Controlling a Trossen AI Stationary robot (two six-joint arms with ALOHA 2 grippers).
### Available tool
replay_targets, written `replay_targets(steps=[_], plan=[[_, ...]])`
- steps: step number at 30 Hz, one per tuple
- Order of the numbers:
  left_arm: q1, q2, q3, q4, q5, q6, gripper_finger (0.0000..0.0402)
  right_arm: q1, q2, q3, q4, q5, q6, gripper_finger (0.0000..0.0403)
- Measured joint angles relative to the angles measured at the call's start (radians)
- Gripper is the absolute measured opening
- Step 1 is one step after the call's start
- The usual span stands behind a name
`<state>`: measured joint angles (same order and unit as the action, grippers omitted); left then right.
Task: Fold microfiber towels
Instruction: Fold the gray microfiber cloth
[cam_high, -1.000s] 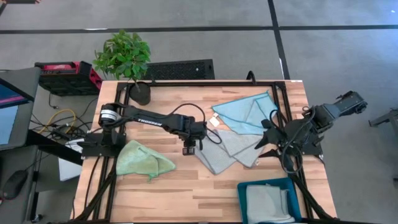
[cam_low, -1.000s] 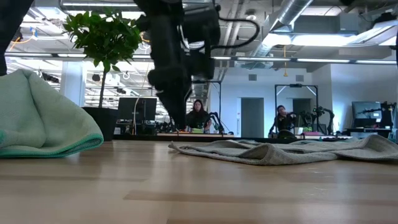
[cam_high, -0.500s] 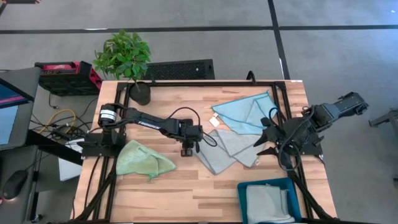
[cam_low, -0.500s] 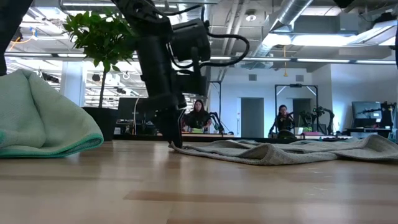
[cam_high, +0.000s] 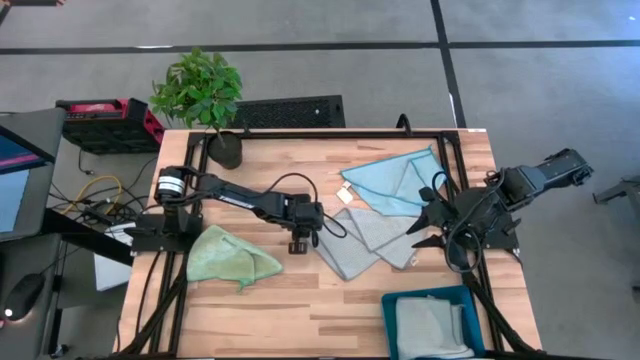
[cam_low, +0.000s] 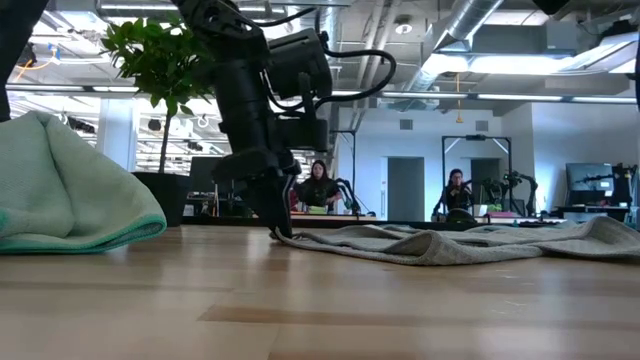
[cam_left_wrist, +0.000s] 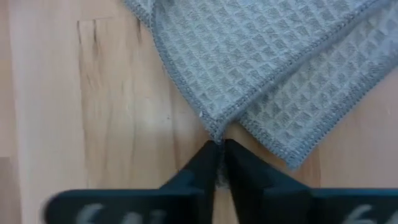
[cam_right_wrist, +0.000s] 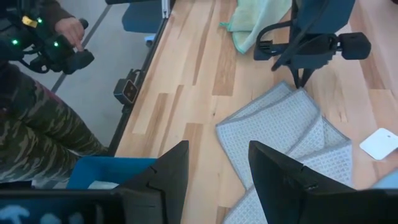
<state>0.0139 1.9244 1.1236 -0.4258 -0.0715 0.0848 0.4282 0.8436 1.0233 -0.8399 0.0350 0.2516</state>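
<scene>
The left gripper (cam_left_wrist: 219, 163) is pinching shut on the near corner of the thin grey waffle-weave microfiber towel (cam_left_wrist: 261, 68); next, I'd guess, it lifts that corner across the towel.

Grey towel (cam_left_wrist: 261, 68) cut off by left wrist view's edges; corner hidden between fingers (cam_left_wrist: 198, 171). Teal bin (cam_high: 432, 322) cropped at high view's lower edge.

Left gripper (cam_low: 281, 232) pinches the grey towel's (cam_low: 420, 243) corner on the table (cam_low: 300, 310).
</scene>
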Motion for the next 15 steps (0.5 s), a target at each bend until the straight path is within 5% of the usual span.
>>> replay_targets(steps=[9, 15], plan=[[0.024, -0.036, 0.008, -0.023, 0.012, -0.142, 0.0001, -0.001, 0.0, 0.0, -0.072, 0.036, 0.0, 0.0189], [0.031, -0.148, 0.082, -0.157, -0.046, -0.084, 0.0, -0.026, 0.003, 0.0, -0.126, 0.182, 0.0, 0.0189]])
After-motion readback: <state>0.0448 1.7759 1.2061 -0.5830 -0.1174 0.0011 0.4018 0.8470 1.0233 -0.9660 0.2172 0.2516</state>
